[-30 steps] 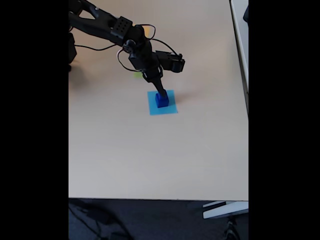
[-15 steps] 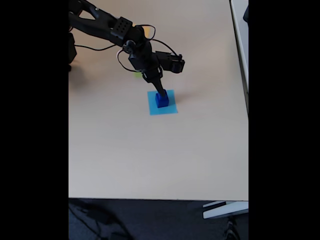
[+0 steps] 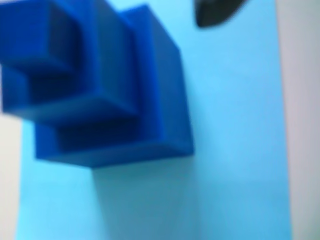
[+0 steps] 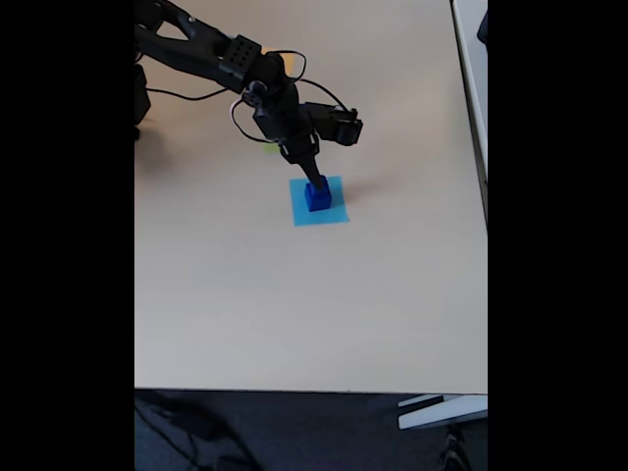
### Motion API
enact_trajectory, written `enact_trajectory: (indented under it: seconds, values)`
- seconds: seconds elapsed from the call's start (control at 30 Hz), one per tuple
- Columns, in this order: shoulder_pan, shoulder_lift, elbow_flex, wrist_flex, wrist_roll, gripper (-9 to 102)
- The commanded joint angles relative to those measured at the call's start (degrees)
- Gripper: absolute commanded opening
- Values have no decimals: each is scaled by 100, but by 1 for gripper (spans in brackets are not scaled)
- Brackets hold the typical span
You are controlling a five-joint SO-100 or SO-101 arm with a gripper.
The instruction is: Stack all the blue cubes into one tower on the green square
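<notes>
In the fixed view the black arm [image 4: 211, 54] reaches down-right, its gripper [image 4: 314, 180] pointing downward, jaw state unclear

- We count three dark-blue cubes [image 3: 100, 90] in the wrist view, stepped in size and stacked at the upper left of the frame.
- We count one light-blue square [image 4: 320, 205] at the centre of the fixed view.
- We count one arm [image 4: 226, 61] at the upper left.
- We count one table [image 4: 294, 304].
</notes>
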Motion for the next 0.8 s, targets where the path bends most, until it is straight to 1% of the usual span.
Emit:
enact_trajectory:
  seconds: [0.0,0.77]
  values:
    - [44,70,-343,44,44,22]
    - [97,62,-299,35,44,19]
